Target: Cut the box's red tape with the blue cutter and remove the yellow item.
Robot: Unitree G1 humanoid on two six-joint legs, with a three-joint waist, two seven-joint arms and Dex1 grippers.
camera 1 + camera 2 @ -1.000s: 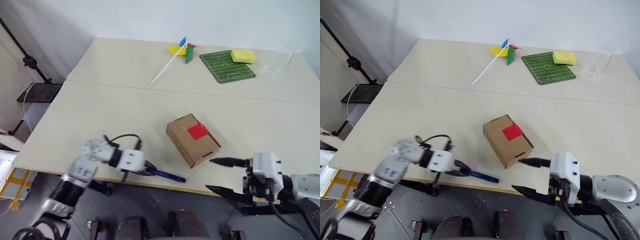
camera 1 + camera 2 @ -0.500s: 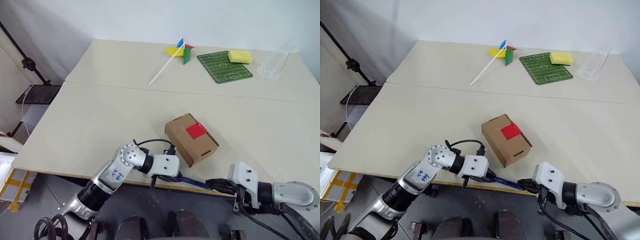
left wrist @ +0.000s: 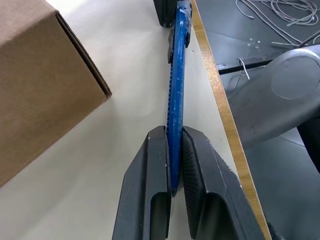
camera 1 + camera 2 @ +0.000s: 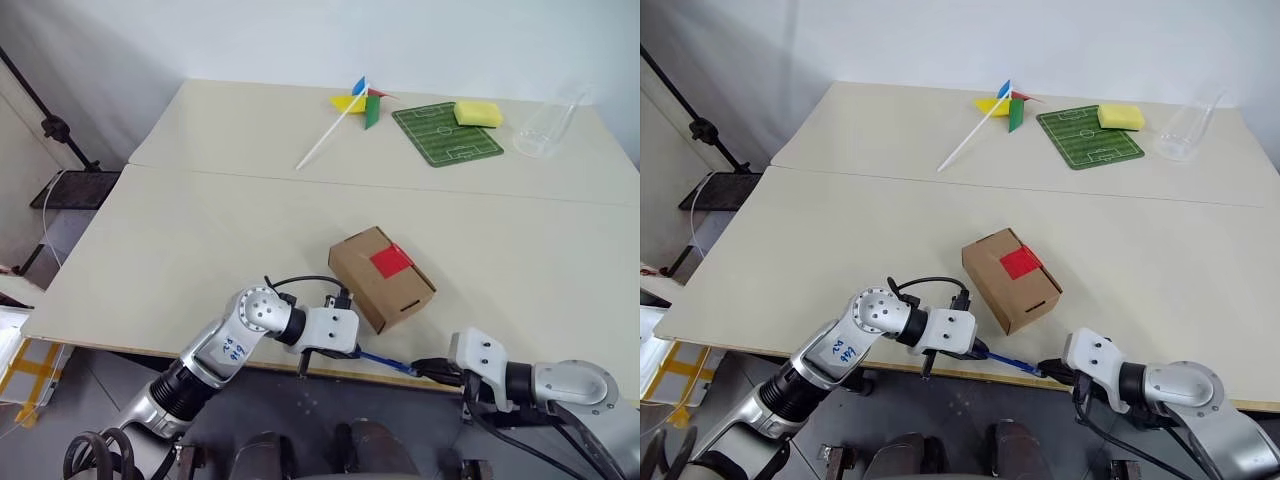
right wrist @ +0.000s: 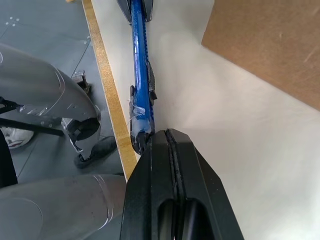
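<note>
1. Now our left gripper [image 3: 174,165] pinches the blue cutter [image 3: 176,85] at the table [image 4: 200,230] edge, beside the box [image 4: 382,277].
2. Our right gripper [image 5: 171,150] is pressed together at its other end.
3. A bad pull could drop it.

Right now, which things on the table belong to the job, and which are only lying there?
For the job:
- box
- red tape
- blue cutter, held in the left gripper

Only lying about:
- pinwheel
- football-field mat
- yellow sponge
- clear cup
</note>
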